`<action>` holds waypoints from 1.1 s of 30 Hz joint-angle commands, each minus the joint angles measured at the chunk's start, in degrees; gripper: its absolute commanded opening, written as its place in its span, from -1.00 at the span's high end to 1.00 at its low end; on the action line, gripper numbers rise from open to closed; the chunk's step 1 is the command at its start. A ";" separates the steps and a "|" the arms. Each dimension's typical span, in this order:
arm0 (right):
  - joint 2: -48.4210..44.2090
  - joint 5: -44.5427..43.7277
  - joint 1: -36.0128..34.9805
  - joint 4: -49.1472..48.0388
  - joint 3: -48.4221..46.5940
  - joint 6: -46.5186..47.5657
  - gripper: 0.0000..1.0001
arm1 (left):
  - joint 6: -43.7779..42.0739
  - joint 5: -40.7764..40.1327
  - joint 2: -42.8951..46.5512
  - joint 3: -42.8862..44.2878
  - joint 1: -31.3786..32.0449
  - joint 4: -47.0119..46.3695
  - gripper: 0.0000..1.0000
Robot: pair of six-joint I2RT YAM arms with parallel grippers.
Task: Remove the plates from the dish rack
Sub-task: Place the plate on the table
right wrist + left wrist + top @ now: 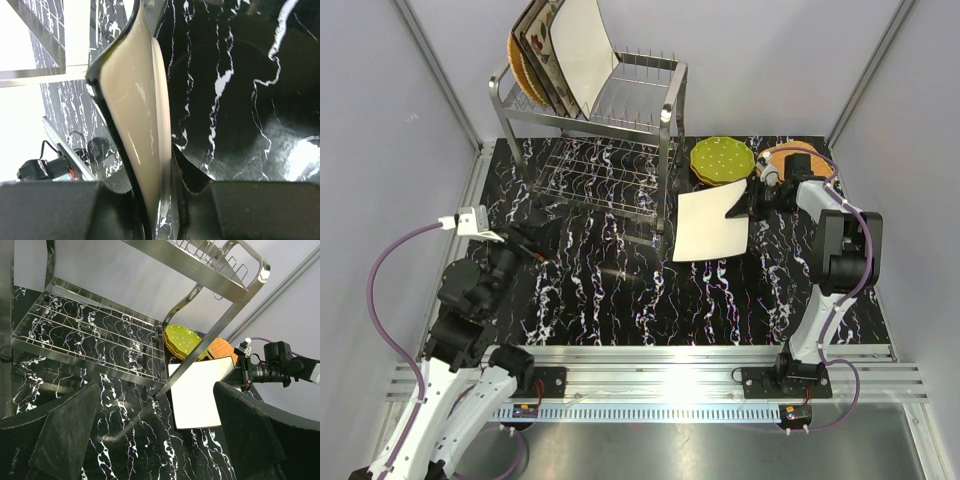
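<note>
A black, white-veined marble tabletop (620,300) sits between pale grey walls (770,60). On the left, the left gripper (542,242) hangs wide open on the near side of the dish rack (580,120), holding nothing. Plates (555,50) lean upright at the rack's far-left top. Further right, the right gripper (740,208) pinches the right edge of a square cream plate (710,228) beside the rack. Green dotted plates (722,160) and a wicker plate (800,158) lie just beyond.

right fingers (740,205) pinch a square cream plate (710,227) beside the dish rack (667,115).
</note>
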State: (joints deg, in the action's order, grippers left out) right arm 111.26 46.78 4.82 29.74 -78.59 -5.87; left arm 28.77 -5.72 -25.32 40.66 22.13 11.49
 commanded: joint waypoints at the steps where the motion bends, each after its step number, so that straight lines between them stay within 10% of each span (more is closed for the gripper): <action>1: -0.52 7.62 -0.77 -2.05 -4.82 -2.04 0.87 | -0.83 -1.14 -0.25 0.29 -0.16 -2.35 -0.98; 19: 4.31 5.78 -1.83 3.84 -8.69 1.65 0.65 | -0.39 -1.40 0.18 0.20 -0.16 -1.99 -0.98; 33: 6.51 0.06 -1.83 8.58 -11.41 5.25 -0.27 | -0.47 -1.67 0.18 0.64 -0.24 -1.90 -0.98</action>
State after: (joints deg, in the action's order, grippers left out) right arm 118.28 46.44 3.46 37.47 -86.24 -2.39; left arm 28.77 -6.31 -25.30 40.66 22.13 11.49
